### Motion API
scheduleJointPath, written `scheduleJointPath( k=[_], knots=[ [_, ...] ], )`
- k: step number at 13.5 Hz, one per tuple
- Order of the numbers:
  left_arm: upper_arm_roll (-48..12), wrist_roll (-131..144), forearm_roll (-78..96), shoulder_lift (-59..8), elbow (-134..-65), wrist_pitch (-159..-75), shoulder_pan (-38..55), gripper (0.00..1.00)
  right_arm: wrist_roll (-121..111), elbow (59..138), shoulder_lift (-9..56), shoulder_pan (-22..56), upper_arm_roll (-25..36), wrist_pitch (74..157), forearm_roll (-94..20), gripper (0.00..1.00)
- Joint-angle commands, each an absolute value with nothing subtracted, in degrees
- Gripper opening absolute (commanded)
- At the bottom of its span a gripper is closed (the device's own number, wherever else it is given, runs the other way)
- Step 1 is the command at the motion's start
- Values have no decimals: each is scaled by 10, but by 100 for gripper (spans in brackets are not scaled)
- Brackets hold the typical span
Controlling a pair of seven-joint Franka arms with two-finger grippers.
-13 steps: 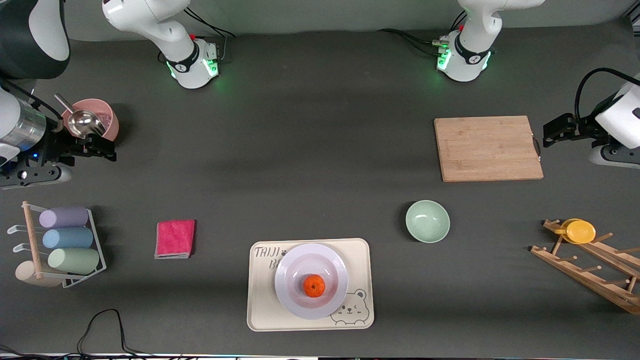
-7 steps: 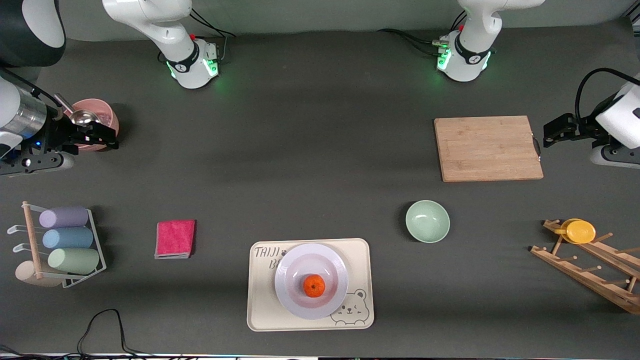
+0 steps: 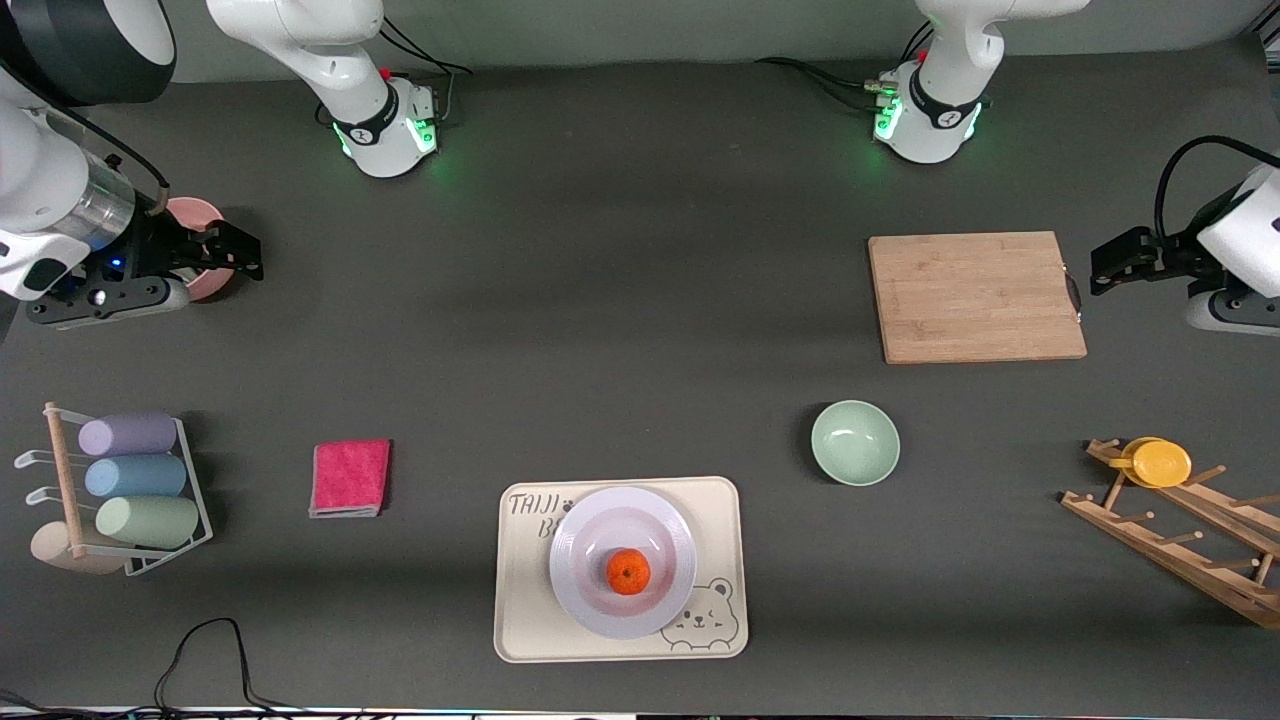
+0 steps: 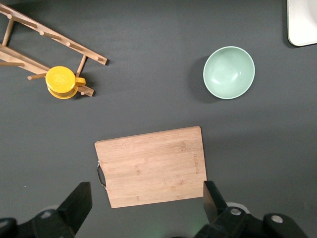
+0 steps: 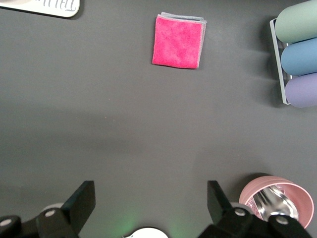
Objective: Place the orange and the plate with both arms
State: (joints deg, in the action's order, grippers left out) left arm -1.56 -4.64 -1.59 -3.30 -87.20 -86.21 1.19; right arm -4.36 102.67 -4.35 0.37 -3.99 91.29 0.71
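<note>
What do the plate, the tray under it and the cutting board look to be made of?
The plate: white, glossy, with highlights on its rim; probably glazed ceramic, possibly melamine. The tray: cream, matte, with a printed bear and rounded corners; likely plastic. The cutting board: pale brown with visible strips and grain, so wood or bamboo, with a small metal handle.

We are looking at a robotics lab that is imitating a kitchen. Two white arms [image 3: 300, 40] are standing on bases that are glowing green, bolted to a table [image 3: 620, 300] wearing a plain dark grey mat, and black cables [image 3: 200, 650] are running along its edges. On this mat, household things are lying well apart, like test props: a wooden cutting board [image 3: 975, 297], a pale green bowl [image 3: 855, 443], a pink cloth [image 3: 350, 478], a wire rack of pastel cups [image 3: 130, 490], a wooden drying rack [image 3: 1180, 530] and a cream tray [image 3: 520, 620] with a bear print.
</note>
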Motion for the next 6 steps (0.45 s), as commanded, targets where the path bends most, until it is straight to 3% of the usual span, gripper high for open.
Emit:
scheduleJointPath(
  k=[1, 6],
  knots=[
    [-14, -24, -22, -24, -876, -867, 18, 100, -56, 1041, -55, 41, 1, 925, 13, 100],
    [-14, -17, -22, -24, -876, -868, 18, 100, -56, 1036, -55, 41, 1, 920, 13, 100]
  ],
)
